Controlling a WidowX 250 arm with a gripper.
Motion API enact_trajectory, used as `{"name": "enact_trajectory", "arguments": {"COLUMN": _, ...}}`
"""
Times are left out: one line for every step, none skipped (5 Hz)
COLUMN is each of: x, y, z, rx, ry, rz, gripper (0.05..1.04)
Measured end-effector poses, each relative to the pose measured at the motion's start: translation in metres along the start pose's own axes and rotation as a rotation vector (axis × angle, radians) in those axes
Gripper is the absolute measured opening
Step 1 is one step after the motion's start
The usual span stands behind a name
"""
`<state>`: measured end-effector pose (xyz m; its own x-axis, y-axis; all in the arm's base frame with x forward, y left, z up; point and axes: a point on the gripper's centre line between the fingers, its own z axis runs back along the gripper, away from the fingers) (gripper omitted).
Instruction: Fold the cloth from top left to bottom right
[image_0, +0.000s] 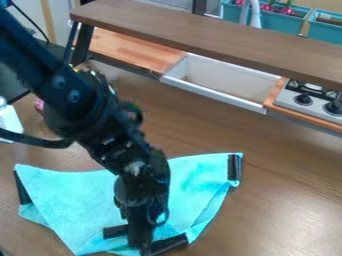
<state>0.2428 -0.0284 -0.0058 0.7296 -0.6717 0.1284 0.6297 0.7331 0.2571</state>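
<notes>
Arm (73, 100) slants from upper left | jaws downward at cloth (70, 197) | spread or closed: cannot tell

1. A brown wooden table (287, 215) carries the things; its grain shows, and a pale sheen lies on it at 4 o'clock.
2. A turquoise cloth (67, 200) lies flat for the most part at 7 o'clock, overlapping in layers along its own 4 o'clock side. Black strips sit on its edges at its own 9 o'clock (21, 188) and 2 o'clock (234, 167).
3. A white container (9, 120) stands at 9 o'clock, by the view's edge.
4. Just beside it is something pink (39, 105), mostly hidden.
</notes>
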Motion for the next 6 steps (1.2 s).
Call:
{"name": "enact_trajectory", "arguments": {"x": -0.003, "y": 0.018, "z": 0.033, "rx": -0.113, "ry": -0.105, "rz": -0.003, "gripper": 0.997}}
{"name": "enact_trajectory", "arguments": {"x": -0.013, "y": 0.042, "z": 0.067, "rx": -0.185, "ry": -0.212, "rz": 0.047, "gripper": 1.0}}
{"name": "enact_trajectory", "arguments": {"x": -0.035, "y": 0.089, "z": 0.095, "rx": -0.079, "ry": -0.19, "rz": 0.163, "gripper": 1.0}}
{"name": "enact_trajectory", "arguments": {"x": -0.036, "y": 0.089, "z": 0.095, "rx": -0.08, "ry": -0.187, "rz": 0.168, "gripper": 1.0}}
{"name": "enact_trajectory", "arguments": {"x": -0.035, "y": 0.089, "z": 0.095, "rx": -0.08, "ry": -0.187, "rz": 0.167, "gripper": 1.0}}
{"name": "enact_trajectory", "arguments": {"x": -0.036, "y": 0.09, "z": 0.095, "rx": -0.079, "ry": -0.186, "rz": 0.167, "gripper": 1.0}}
